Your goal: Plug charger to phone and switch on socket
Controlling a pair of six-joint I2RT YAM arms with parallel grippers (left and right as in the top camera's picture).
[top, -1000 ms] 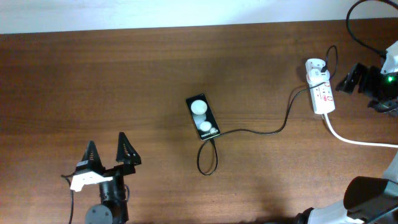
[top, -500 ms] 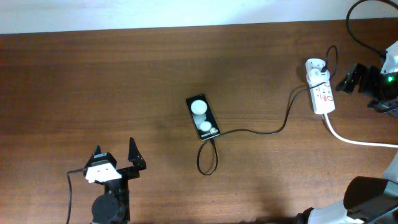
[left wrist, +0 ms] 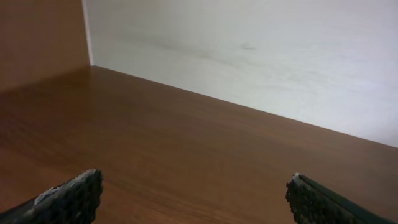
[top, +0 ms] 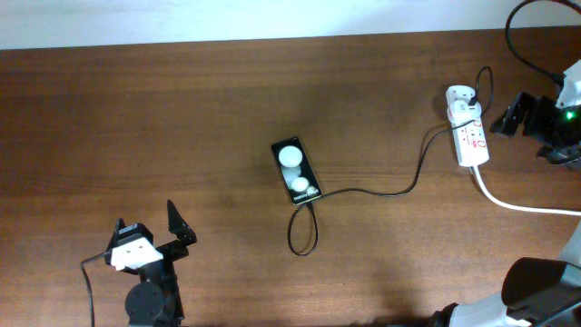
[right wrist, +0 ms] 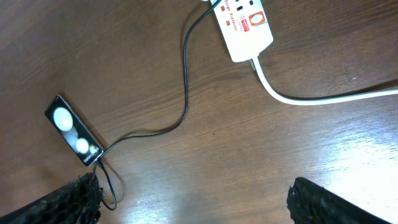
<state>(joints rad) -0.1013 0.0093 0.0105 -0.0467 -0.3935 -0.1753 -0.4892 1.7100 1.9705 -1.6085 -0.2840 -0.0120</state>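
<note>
Currently: brown wooden table (top: pixel 182 109), white wall (left wrist: pixel 280 56) behind. 1 phone (top: pixel 296 172) mid-table, 1 charger (top: pixel 381 193) cable running from its lower end to 1 socket (top: pixel 468 132) at far right, 1 thick white cord (top: pixel 517 204). 2 grippers: left gripper (top: pixel 145 216) spread wide, holding nothing, over bare wood; right gripper (right wrist: pixel 199 199) spread wide, holding nothing, near the socket.

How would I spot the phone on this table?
Look to the middle of the wooden table. The phone is the flat black rectangle there, a thin black cable reaching one end. Only it has two white circles on its face.
</note>
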